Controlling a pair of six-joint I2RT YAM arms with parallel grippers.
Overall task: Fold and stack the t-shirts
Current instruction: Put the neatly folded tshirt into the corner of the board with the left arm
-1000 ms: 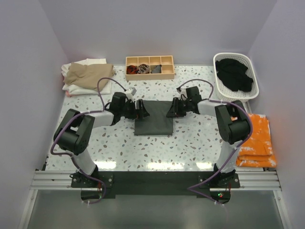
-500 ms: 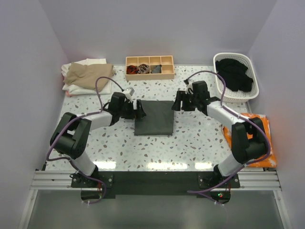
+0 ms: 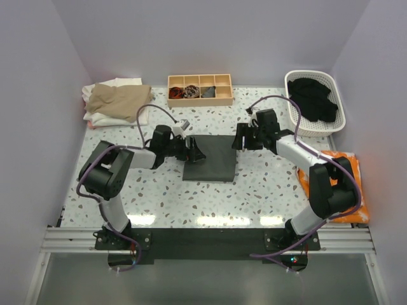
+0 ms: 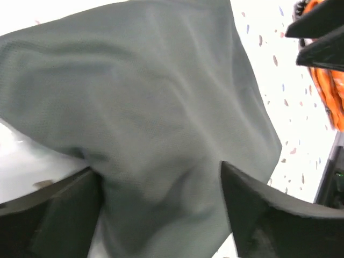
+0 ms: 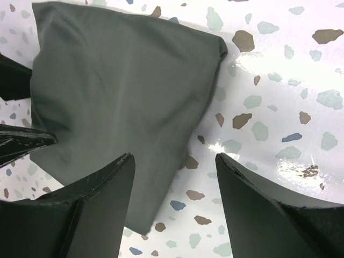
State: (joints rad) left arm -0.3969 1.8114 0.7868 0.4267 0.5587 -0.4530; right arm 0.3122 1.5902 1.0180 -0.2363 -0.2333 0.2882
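Observation:
A folded dark charcoal-grey t-shirt (image 3: 213,159) lies flat in the middle of the table. My left gripper (image 3: 197,153) is at its left edge, open, with the cloth (image 4: 150,97) bunched between the wide-apart fingers (image 4: 157,169). My right gripper (image 3: 238,138) is open and hovers over the shirt's far right corner; in the right wrist view (image 5: 173,157) the shirt's edge (image 5: 118,91) lies between and beside its fingers. A tan t-shirt (image 3: 117,96) lies on white ones (image 3: 105,118) at the back left. A black t-shirt (image 3: 311,98) lies in the basket.
A wooden compartment box (image 3: 200,89) with small bundles stands at the back centre. The white basket (image 3: 316,74) is at the back right. Folded orange cloth (image 3: 343,184) lies at the right edge, beside the right arm.
My left gripper has pushed right onto the shirt's left edge, and the shirt has shifted slightly right. My right gripper drew back from the shirt a second ago and has since held still.

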